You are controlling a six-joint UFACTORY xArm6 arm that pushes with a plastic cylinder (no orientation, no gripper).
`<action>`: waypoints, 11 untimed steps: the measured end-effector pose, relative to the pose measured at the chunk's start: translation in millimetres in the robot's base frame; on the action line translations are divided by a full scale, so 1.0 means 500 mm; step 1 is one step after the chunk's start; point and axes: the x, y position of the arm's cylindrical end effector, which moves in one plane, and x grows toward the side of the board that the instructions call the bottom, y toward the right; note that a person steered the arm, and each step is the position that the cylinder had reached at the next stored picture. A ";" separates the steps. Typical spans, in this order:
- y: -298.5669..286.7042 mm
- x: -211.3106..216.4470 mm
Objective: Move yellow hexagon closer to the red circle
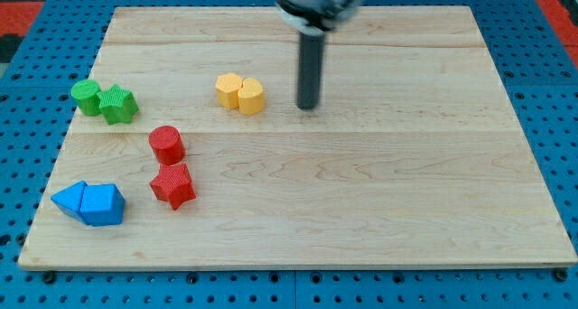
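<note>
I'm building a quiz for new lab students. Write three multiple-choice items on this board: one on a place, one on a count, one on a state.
1. Where is my tip relative to the yellow pair?
A. At the view's right of it
B. At the view's left of it
C. Below it, beside the blue blocks

2. How many red blocks lie on the board?
A. One
B. Two
C. Four

3. Is my tip touching the yellow hexagon?
A. Yes, pressed against it
B. No, the yellow cylinder and a gap lie between
C. It rests on top of it

Answers:
1 A: the rod ends to the right of the yellow cylinder.
2 B: the red circle and the red star are the only red ones.
3 B: bare wood shows between my tip and the yellow pair.
</note>
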 end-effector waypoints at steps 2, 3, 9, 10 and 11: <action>-0.251 -0.216; -0.366 -0.210; -0.154 0.029; -0.179 0.029; -0.099 -0.012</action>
